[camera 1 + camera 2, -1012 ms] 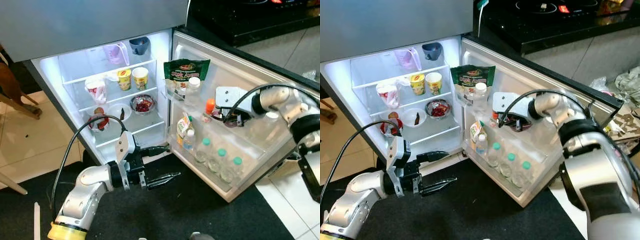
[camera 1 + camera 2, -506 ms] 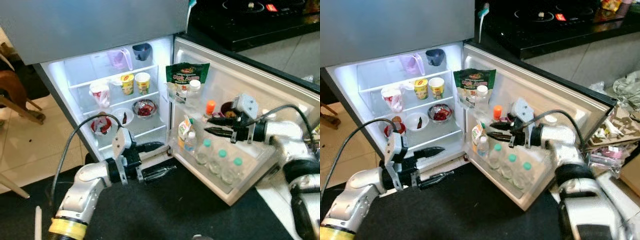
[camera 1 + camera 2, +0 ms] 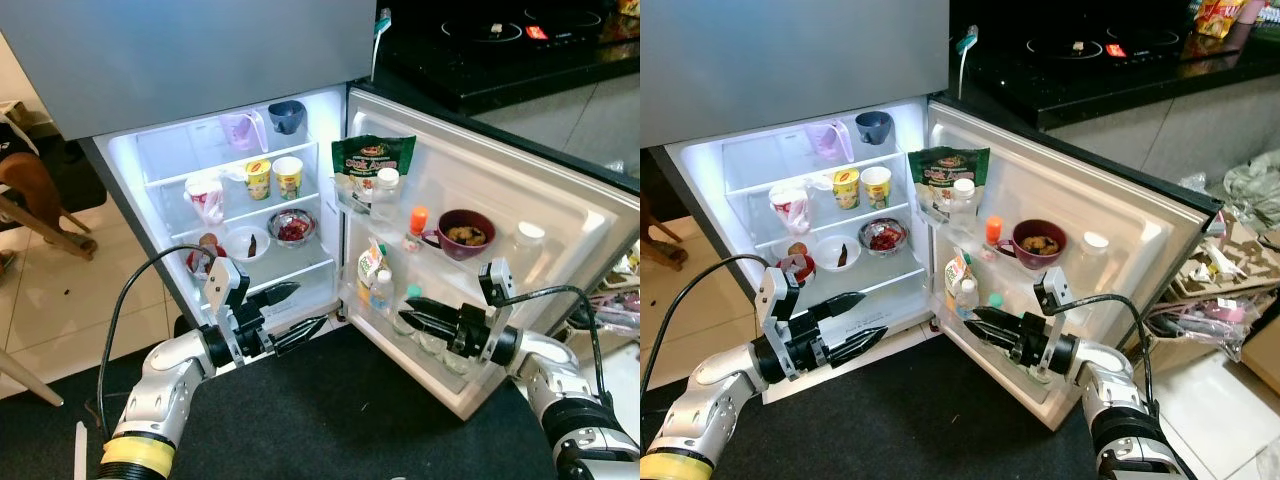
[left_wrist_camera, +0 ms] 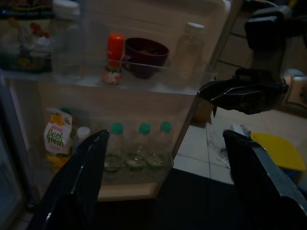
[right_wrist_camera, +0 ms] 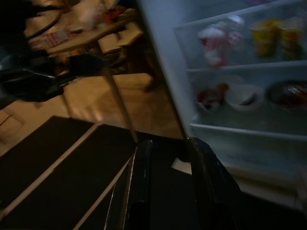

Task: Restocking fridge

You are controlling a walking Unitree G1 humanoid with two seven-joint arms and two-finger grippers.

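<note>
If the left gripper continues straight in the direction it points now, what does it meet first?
Most likely the green-capped bottles in the lower door shelf. Depth is unclear.

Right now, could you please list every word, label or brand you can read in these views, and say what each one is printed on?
"Peel Fresh": juice carton on the lower fridge door shelf.
Green snack bag on the upper door shelf: printed, too blurred to read.
Two yellow cups on the fridge shelf: logos too small to read.
Orange-capped bottle: label unreadable.
Green-capped bottles: no legible text.
</note>
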